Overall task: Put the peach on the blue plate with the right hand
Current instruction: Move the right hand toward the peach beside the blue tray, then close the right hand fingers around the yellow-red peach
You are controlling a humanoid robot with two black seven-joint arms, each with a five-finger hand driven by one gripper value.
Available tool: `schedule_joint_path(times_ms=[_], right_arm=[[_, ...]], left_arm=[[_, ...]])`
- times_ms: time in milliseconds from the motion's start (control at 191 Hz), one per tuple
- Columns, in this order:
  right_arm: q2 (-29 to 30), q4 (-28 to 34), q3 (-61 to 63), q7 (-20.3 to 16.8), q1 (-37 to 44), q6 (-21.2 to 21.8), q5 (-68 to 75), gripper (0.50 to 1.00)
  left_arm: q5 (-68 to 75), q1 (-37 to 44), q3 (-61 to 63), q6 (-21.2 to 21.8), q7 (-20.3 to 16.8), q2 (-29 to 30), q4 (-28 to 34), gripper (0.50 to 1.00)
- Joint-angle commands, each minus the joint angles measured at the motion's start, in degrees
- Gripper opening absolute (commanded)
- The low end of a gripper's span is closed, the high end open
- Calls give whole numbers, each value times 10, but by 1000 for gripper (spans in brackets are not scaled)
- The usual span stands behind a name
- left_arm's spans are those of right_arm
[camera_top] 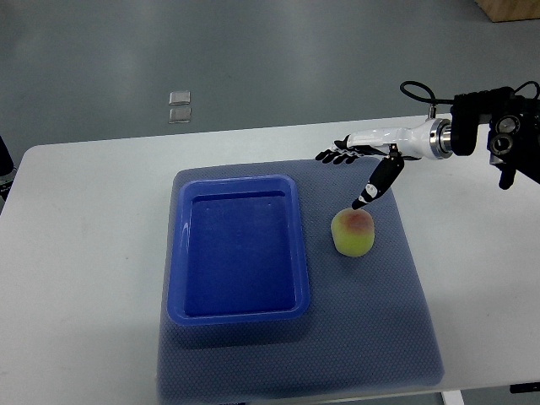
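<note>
Peach (353, 231) — right of centre on the grey mat (388, 337), beside the blue plate (239, 314); round, soft, bruisable — best cupped around its sides. Right hand (367, 164) above it, fingers (336, 155) released, holding nothing.

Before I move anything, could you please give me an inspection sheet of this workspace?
Surface: white table with a blue-grey mat on it.
Job's things: peach on the mat, right of the blue plate, which holds nothing.
Clutter: nothing seen on the table.
Grippers: right hand open, above the peach, holding nothing; left not in view.
Cables: black loop at the right wrist.
Surroundings: grey floor, small clear object on it.
</note>
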Motion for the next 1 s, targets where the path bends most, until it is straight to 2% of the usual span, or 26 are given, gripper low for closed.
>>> schedule_joint_path(times_ms=[0,340,345,445,497,502,523,607,612,654,994], right_arm=[[-12,24,0,5,-18,0,-27,928],[-38,58,3,20,-69,-12,-48,928],[-36,61,3,22,-75,-22,-61,928],[-27,59,2,34,-87,-48,-90,928],[-27,59,2,34,-87,-48,-90,928],[-22,58,2,36,-91,-62,-95,928],[-20,57,2,36,-92,-67,-97,928],[-16,55,2,36,-94,-72,-98,928],[-9,52,2,37,-97,-85,-103,928],[-6,50,1,37,-100,-96,-104,928],[1,46,-5,40,-117,-103,-125,926]], left_arm=[[0,0,0,0,0,0,0,1000],[0,0,0,0,0,0,0,1000],[0,0,0,0,0,0,0,1000],[0,0,0,0,0,0,0,1000],[0,0,0,0,0,0,0,1000],[0,0,0,0,0,0,0,1000],[0,0,0,0,0,0,0,1000],[0,0,0,0,0,0,0,1000],[0,0,0,0,0,0,0,1000],[0,0,0,0,0,0,0,1000],[0,0,0,0,0,0,0,1000]])
